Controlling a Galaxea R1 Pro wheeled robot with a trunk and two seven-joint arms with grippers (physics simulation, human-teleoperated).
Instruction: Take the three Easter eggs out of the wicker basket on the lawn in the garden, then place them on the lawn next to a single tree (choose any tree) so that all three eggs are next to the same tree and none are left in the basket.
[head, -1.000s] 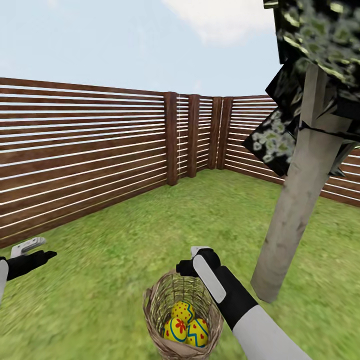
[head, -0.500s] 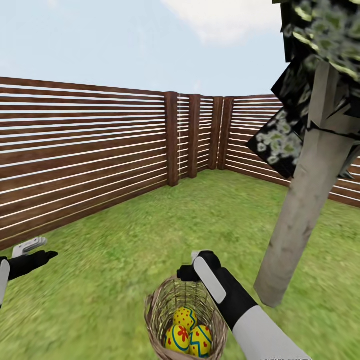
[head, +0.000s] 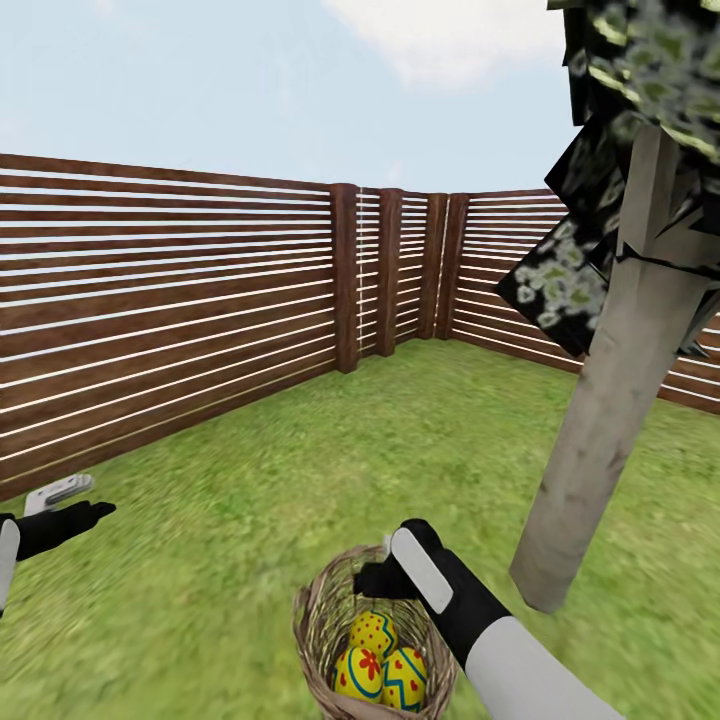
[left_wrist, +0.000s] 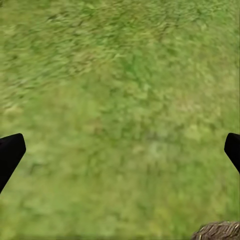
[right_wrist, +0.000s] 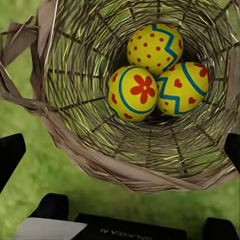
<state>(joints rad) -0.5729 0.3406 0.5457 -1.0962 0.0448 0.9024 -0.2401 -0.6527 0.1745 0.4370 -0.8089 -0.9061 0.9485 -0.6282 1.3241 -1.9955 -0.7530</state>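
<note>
Both fingers of the right claw (head: 385, 578) stand wide apart, holding nothing; it has dropped from above the basket (head: 322, 625) to its rim. Three eggs (right_wrist: 150, 75) lie inside, beside the tree (head: 600, 430), so grasping comes next.

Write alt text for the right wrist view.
Three Easter eggs, yellow with blue bands and red marks, lie together at the bottom of a wicker basket on the lawn. The right gripper is open just above the rim.
</note>
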